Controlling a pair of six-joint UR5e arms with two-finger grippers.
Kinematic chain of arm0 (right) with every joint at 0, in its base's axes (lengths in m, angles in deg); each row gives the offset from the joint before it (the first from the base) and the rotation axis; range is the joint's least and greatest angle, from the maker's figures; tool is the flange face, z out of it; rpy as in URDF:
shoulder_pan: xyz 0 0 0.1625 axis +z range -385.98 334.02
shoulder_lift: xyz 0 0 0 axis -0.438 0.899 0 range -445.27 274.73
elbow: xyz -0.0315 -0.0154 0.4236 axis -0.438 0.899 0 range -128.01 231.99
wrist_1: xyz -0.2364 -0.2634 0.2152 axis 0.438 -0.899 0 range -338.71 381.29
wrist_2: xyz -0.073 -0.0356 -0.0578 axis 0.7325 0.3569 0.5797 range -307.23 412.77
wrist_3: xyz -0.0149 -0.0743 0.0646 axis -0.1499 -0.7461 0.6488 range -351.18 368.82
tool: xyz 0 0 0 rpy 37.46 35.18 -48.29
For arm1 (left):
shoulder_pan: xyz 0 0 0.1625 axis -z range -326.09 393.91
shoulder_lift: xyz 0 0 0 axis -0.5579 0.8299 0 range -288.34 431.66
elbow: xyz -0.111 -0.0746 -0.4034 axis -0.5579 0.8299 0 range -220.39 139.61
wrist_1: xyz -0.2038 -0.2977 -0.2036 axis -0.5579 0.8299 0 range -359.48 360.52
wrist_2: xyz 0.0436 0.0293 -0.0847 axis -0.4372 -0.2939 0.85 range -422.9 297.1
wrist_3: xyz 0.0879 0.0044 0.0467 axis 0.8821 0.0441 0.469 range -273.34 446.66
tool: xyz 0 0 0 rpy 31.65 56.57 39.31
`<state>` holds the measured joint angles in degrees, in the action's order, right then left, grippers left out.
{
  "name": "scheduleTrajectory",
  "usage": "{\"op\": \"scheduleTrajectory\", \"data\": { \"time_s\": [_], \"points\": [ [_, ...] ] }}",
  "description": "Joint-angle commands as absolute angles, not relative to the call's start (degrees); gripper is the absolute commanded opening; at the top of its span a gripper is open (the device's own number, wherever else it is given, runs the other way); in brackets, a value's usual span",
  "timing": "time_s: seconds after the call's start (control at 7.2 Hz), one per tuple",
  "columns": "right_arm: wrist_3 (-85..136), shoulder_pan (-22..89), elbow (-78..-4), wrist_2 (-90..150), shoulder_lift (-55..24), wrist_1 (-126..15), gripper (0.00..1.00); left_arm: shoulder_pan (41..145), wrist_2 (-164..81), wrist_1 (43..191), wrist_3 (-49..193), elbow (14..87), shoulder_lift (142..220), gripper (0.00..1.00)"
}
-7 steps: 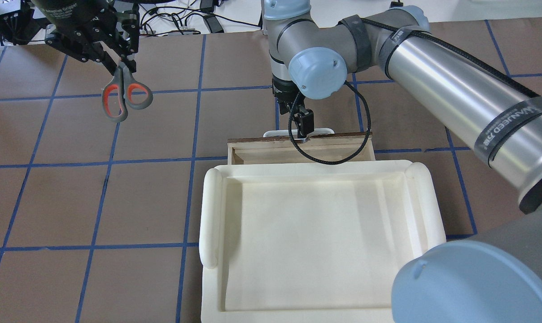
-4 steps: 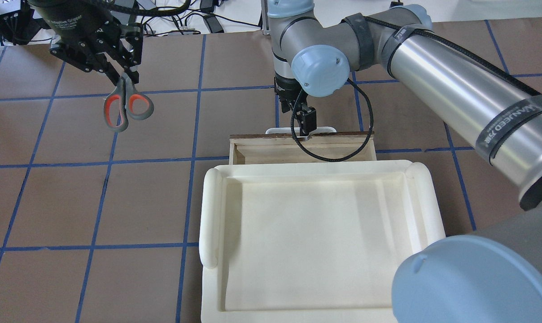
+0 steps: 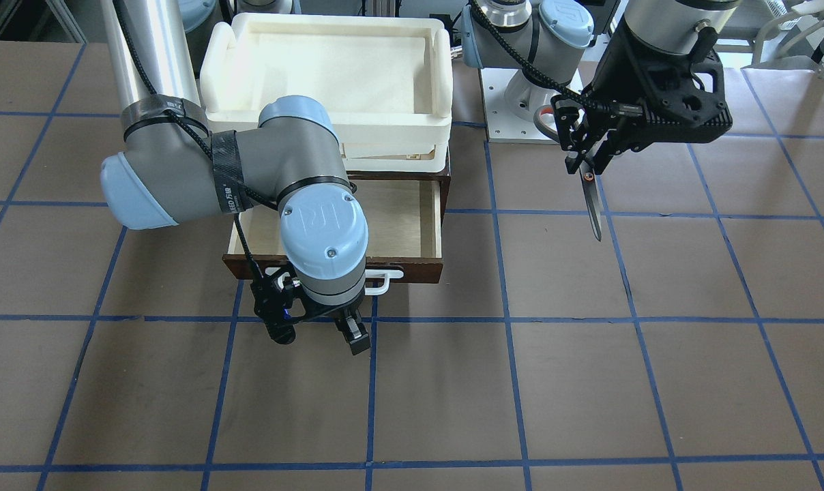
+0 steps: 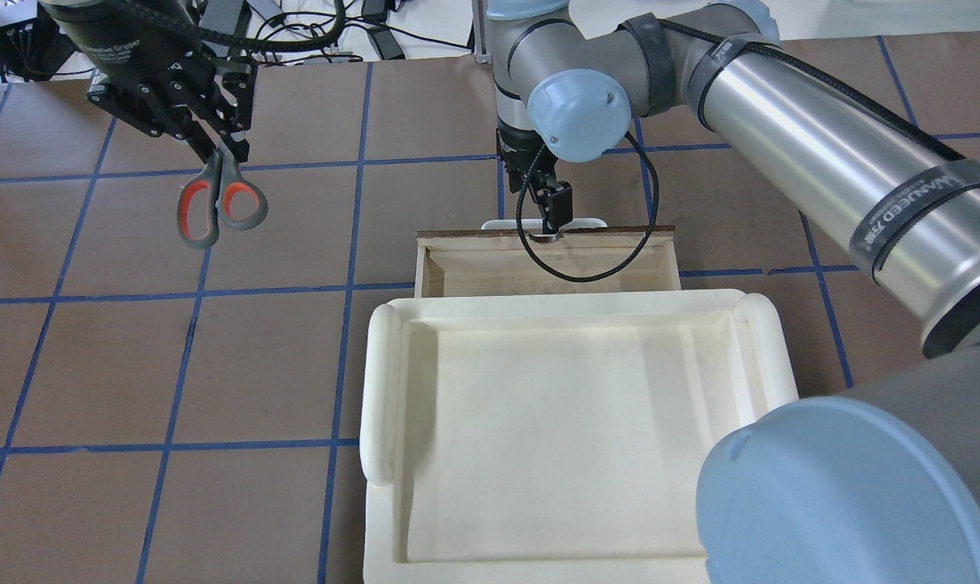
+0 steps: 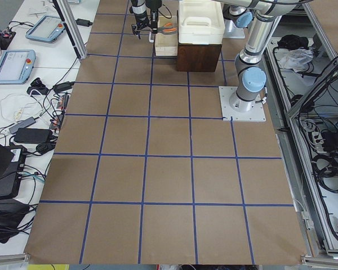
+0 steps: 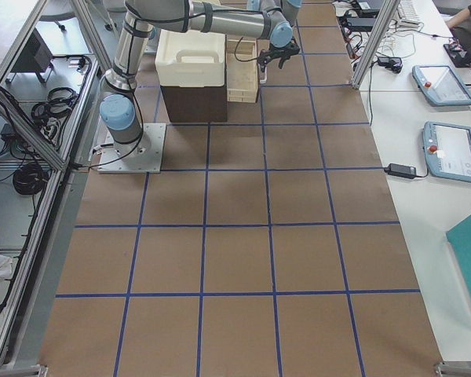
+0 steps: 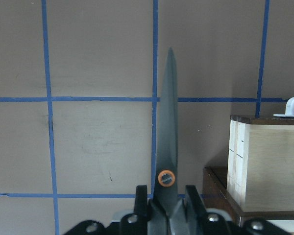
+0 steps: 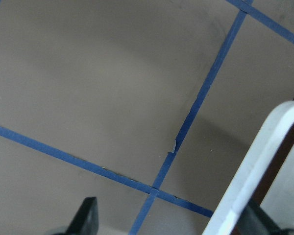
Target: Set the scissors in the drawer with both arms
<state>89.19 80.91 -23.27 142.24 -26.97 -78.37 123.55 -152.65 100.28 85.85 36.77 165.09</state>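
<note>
The scissors (image 4: 214, 174) hang in the air at the far left, grey handles with orange lining toward me and dark blades (image 3: 593, 204) pointing away. My left gripper (image 4: 218, 146) is shut on them near the pivot (image 7: 167, 177). The brown drawer (image 4: 474, 268) stands pulled out from under the cream tray, and its pale inside (image 3: 405, 218) holds nothing. My right gripper (image 4: 551, 215) is at the drawer's white handle (image 3: 388, 279), fingers spread wide. In the right wrist view the handle (image 8: 255, 166) lies close by one finger (image 8: 264, 220).
A cream-white plastic tray (image 4: 380, 389) sits on top of the brown cabinet, above the drawer. My right arm (image 4: 823, 154) reaches over its right side. Brown paper with blue tape lines (image 4: 352, 235) covers the table. Cables lie beyond the far edge.
The drawer has slid a little further out, away from me, with my right gripper moving along at its handle. My left gripper and the scissors shifted slightly.
</note>
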Motion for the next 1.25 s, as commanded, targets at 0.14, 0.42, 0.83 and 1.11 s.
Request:
{"op": "scheduleTrajectory", "data": {
  "time_s": [0.14,0.42,0.83,1.11],
  "points": [
    [87.67,80.11,-22.46,142.24,-27.26,-78.38,1.0,123.56,-152.81,100.28,85.96,36.86,165.09,0.13],
    [87.4,79.76,-22.11,142.24,-27.96,-78.38,1.0,123.56,-152.99,100.28,85.87,36.86,165.18,0.14],
    [86.34,79.67,-21.31,142.24,-28.67,-78.9,1.0,123.56,-153.07,100.36,85.87,36.86,164.92,0.14],
    [86.26,79.67,-20.53,142.15,-28.75,-78.9,1.0,123.56,-153.07,100.36,85.96,36.86,165.0,0.14]
  ]
}}
